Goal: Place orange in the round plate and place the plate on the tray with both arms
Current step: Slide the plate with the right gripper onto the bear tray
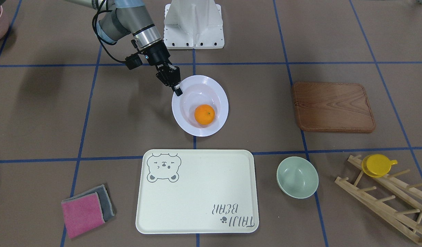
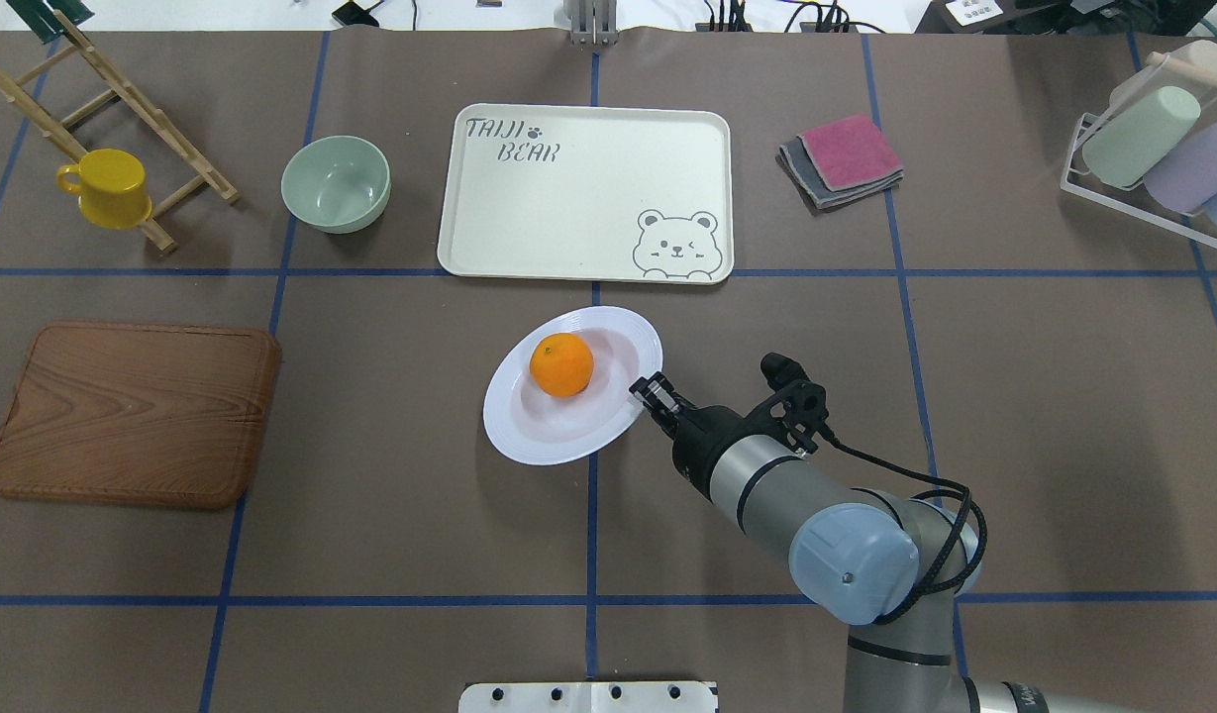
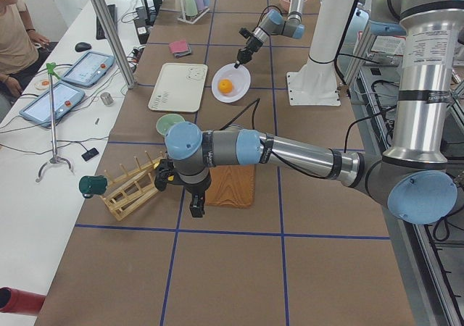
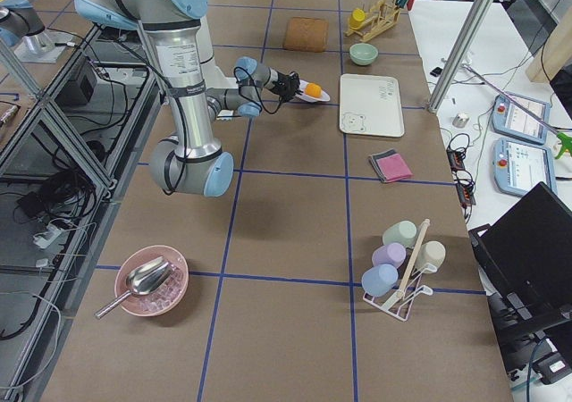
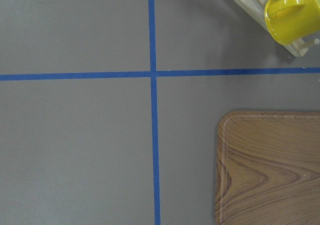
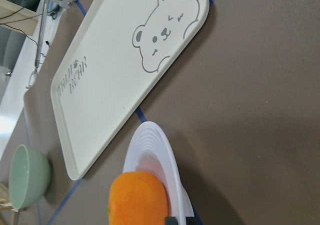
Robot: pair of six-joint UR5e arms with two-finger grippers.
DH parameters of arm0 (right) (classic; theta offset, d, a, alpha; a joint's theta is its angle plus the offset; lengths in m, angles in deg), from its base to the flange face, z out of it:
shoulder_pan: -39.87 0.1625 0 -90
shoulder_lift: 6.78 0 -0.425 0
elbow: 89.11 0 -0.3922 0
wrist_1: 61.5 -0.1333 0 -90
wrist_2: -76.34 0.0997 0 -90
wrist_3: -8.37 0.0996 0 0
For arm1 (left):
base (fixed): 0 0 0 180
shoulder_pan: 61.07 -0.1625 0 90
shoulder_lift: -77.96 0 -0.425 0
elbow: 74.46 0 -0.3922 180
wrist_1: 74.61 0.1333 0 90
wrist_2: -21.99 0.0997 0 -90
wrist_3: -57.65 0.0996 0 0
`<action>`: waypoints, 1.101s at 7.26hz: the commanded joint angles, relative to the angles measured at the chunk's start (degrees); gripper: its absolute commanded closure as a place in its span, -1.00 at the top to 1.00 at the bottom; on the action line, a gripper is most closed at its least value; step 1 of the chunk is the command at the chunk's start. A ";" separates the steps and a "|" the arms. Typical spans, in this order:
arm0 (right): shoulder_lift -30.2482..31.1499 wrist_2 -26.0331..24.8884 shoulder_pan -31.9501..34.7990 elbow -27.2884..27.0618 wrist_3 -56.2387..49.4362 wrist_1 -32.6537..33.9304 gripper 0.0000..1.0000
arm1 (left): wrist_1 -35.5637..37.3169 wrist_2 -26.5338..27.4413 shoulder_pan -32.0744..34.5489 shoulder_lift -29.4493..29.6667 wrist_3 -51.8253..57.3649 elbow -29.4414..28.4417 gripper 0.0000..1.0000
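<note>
orange round fruit point(image 1: 204, 114) lies in glossy white round plate point(image 1: 211, 84), right jaws clenched on its rim, apart from cream rectangular tray point(image 1: 197, 192); left jaws: empty, open or closed cannot tell.

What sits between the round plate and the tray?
Nothing between round plate and tray: only bare table with blue tape, in the overhead view.

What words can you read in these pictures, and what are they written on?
"TAIJI BEAR": grey letters on the tray, with a little paw print between the words.
Tiny white print on the right gripper: too small to read.
Screens of the two tablets on the side bench: too blurred to read.
</note>
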 commanded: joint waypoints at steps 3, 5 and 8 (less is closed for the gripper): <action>-4.72 -3.74 4.52 5.07 0.61 -9.76 -1.00 | -0.09 -1.13 0.00 0.09 0.00 0.03 0.99; -11.32 -3.74 8.29 15.09 1.92 -9.68 -1.00 | 0.00 -1.67 0.00 0.09 -0.09 0.03 0.99; -18.80 -6.79 13.84 30.83 11.83 -9.15 -1.00 | 0.00 -1.67 0.00 0.09 -0.09 0.46 0.99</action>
